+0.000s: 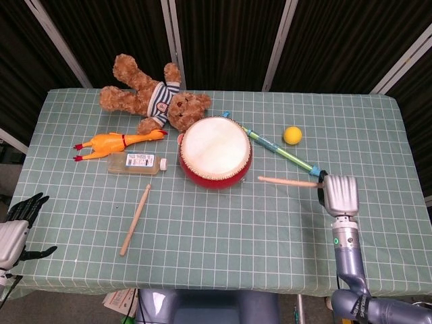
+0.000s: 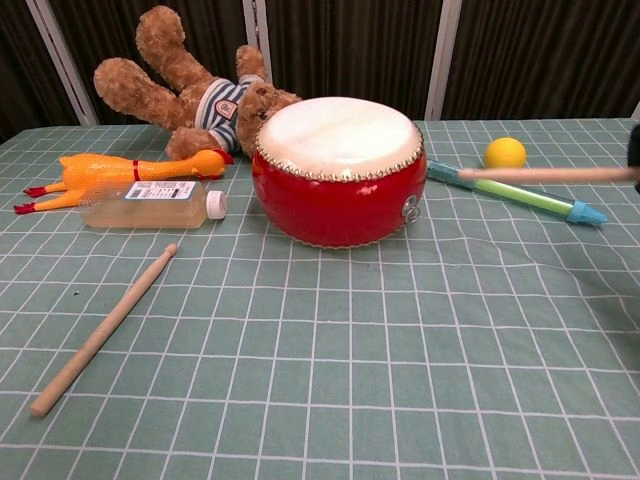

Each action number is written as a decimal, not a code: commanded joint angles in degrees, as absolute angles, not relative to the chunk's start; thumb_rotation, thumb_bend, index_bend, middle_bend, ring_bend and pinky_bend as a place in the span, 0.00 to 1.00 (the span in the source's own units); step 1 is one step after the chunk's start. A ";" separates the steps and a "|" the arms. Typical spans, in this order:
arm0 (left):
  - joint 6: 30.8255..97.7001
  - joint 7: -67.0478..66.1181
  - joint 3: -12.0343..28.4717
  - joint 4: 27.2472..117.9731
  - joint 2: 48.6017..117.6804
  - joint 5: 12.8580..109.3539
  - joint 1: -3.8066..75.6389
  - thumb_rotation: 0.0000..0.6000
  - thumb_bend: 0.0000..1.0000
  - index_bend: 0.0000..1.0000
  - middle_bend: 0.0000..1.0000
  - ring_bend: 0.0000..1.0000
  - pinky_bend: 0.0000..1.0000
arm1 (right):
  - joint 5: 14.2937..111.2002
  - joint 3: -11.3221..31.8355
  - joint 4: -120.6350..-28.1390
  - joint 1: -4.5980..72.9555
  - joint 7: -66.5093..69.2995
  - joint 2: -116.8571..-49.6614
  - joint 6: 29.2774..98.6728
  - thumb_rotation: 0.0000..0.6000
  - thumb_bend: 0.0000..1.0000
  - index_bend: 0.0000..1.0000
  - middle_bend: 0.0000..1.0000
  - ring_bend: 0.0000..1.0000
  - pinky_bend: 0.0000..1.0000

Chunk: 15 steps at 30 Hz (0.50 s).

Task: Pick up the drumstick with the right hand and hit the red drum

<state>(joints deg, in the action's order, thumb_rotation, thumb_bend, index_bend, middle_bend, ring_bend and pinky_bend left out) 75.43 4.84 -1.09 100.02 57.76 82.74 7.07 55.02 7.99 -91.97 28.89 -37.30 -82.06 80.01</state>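
The red drum [image 1: 215,152] [image 2: 338,172] with its white skin stands at the table's middle. My right hand [image 1: 338,194] holds a wooden drumstick [image 1: 287,181] [image 2: 545,175] to the right of the drum. The stick points left toward the drum, its tip short of the rim and clear of the skin. In the chest view only the stick shows, the hand being past the right edge. A second drumstick [image 1: 136,219] [image 2: 104,331] lies on the cloth at the front left. My left hand [image 1: 19,223] hangs off the table's left front corner, fingers apart, holding nothing.
A teddy bear [image 1: 154,99], a rubber chicken [image 1: 116,143] and a clear bottle [image 1: 137,163] lie left of the drum. Right of it are a green and blue pen-like tube [image 1: 280,152] and a yellow ball [image 1: 291,135]. The table's right edge [image 1: 413,162] is close to my right hand.
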 commanded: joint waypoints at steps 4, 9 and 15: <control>75.85 4.65 -1.05 100.21 57.76 82.88 6.92 1.00 0.02 0.00 0.00 0.00 0.00 | 54.26 3.89 -94.42 25.37 -37.09 -82.19 79.10 1.00 0.55 1.00 1.00 1.00 1.00; 76.72 4.18 -1.01 99.92 58.05 83.31 6.63 1.00 0.02 0.00 0.00 0.00 0.00 | 55.98 1.38 -93.96 23.84 -37.43 -83.76 79.28 1.00 0.55 1.00 1.00 1.00 1.00; 77.18 3.65 -1.00 99.64 58.38 83.55 6.48 1.00 0.02 0.00 0.00 0.00 0.00 | 55.45 0.68 -92.55 22.87 -38.66 -85.34 78.93 1.00 0.55 1.00 1.00 1.00 0.97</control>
